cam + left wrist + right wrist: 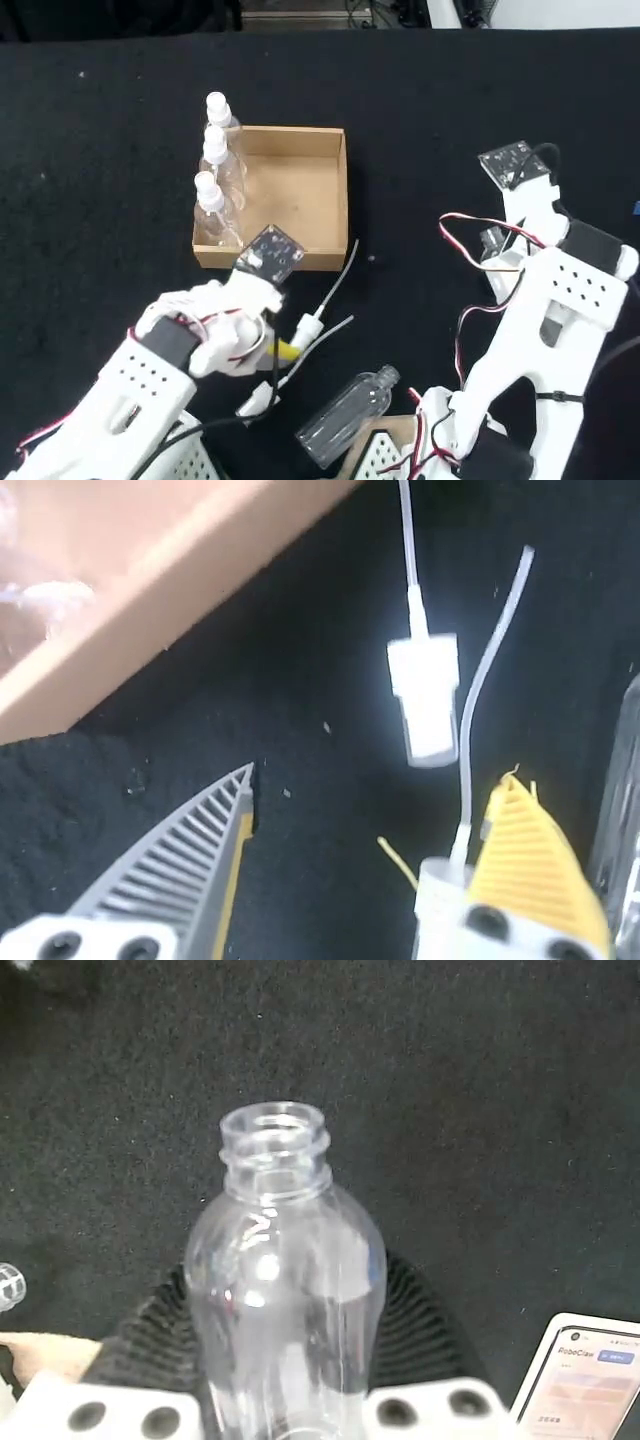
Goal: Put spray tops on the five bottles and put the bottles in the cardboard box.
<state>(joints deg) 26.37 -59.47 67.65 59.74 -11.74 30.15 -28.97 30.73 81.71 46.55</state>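
Left tool (pixel 380 775) is open, jaws spread over the black worktop (pixel 300 710). In the high view it sits lower centre, just in front of the box (pixel 300 180).

A loose spray top (pixel 425 695) lies between the jaws, touching neither, with its dip tube pointing toward the box. A second top (pixel 262 400) lies lower in the high view. In the left wrist view its tube runs right up against the yellow finger (pixel 530 860).

Right tool (pixel 290 1325) is clamped on an uncapped bottle (pixel 285 1260). In the high view the bottle is right of centre.

Three topped bottles (pixel 222 165) stand upright in a row along the box's left wall. The left arm's wrist camera overlaps the box's front wall in the high view.

The left wrist view adds the box wall at upper left and another bottle's edge at far right. The right wrist view adds a smartphone at lower right, just beside the tool.
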